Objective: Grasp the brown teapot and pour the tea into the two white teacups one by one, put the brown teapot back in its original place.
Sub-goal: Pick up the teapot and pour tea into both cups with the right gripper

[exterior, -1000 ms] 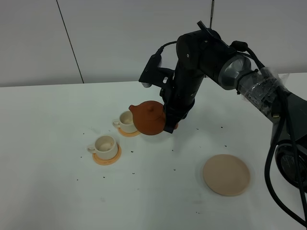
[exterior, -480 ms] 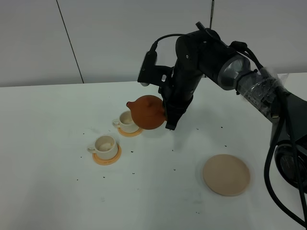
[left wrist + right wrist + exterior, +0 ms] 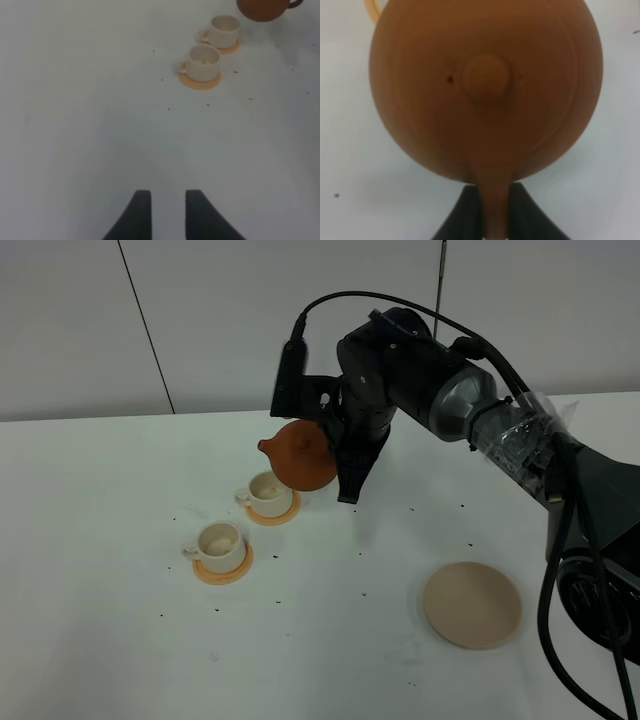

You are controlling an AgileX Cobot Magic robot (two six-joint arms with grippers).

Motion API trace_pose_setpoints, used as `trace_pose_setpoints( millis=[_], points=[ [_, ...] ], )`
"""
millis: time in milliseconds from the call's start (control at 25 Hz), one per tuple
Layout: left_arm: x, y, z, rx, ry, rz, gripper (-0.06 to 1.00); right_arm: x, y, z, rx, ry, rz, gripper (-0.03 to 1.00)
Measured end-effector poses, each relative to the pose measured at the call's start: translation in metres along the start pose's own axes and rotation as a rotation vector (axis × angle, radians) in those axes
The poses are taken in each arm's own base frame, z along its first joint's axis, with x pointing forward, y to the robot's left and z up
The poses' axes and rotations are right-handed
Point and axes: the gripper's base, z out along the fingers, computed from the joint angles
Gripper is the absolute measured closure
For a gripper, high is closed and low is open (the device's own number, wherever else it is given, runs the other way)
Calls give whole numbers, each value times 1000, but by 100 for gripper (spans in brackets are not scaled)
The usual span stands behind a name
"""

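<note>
Well left of the far teacup, the left arm's jaws hang released over bare worktop, holding nothing. Just left of that cup and nearer me sits the other teacup on its orange coaster. Neither cup shows dark liquid that I can make out.

In the last second the brown teapot has tilted a little in the air beside the far teacup. It now hangs just above and right of the cup, lid turned sideways, spout out over the rim. The right arm's jaws are clenched on its handle. I'd say the first pour is starting, though I see no tea running.

Well right of the far teacup, the tan coaster waits bare for the pot's return.

No brand, label or writing is readable anywhere.
</note>
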Motion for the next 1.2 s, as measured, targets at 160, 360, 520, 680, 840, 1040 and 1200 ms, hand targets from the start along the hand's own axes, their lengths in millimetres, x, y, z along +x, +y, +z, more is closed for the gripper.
trace_pose_setpoints(
  millis=[160, 360, 520, 680, 840, 1040, 1200],
  points=[
    [0, 0, 0, 0, 0, 0, 70, -1, 0, 0, 22, 16, -21, 87],
    [0, 0, 0, 0, 0, 0, 70, 3, -4, -1, 62, 66, -58, 87],
    [0, 0, 0, 0, 0, 0, 70, 6, -7, -1, 90, 97, -82, 87],
    [0, 0, 0, 0, 0, 0, 70, 6, -7, -1, 97, 98, -82, 87],
    [0, 0, 0, 0, 0, 0, 70, 6, -8, -1, 104, 98, -84, 87],
    [0, 0, 0, 0, 0, 0, 70, 3, -7, -2, 128, 116, -112, 87],
    [0, 0, 0, 0, 0, 0, 70, -8, -1, -5, 167, 145, -178, 87]
  ],
)
